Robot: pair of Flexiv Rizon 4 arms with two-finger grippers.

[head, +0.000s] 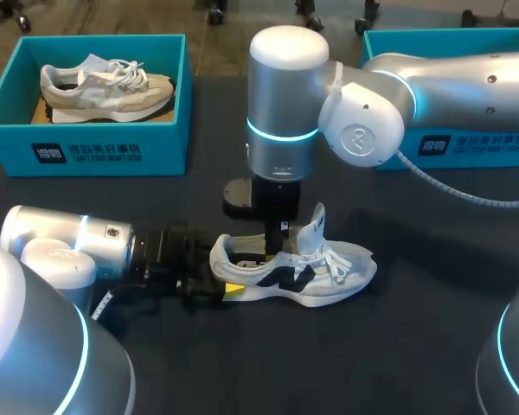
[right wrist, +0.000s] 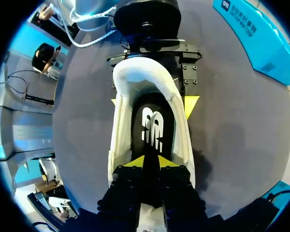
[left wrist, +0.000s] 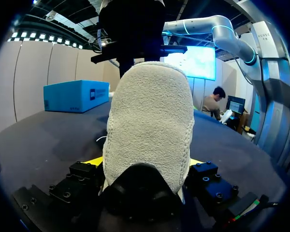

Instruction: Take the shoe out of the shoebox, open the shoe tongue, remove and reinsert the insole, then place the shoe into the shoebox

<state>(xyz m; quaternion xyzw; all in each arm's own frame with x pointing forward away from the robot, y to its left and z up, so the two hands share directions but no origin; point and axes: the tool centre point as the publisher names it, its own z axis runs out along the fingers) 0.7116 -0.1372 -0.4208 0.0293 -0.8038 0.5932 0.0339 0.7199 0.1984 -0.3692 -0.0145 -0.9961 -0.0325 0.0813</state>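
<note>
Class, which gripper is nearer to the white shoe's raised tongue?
Right. The right gripper is down inside the shoe, just behind the tongue; the left gripper clamps the heel, at the shoe's far end.

Dark grey table [head: 415, 346], white shoe [head: 294, 272] with black side marking, black insole [right wrist: 152, 128] with white logo, teal shoebox [head: 86, 151] holding a beige and white shoe [head: 108, 86], silver arms [head: 281, 86] with cyan rings, yellow-tipped jaws

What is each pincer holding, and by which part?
The left pincer clamps the white shoe by its heel. The right pincer reaches into the shoe over the insole; whether it grips it cannot be told.
</note>
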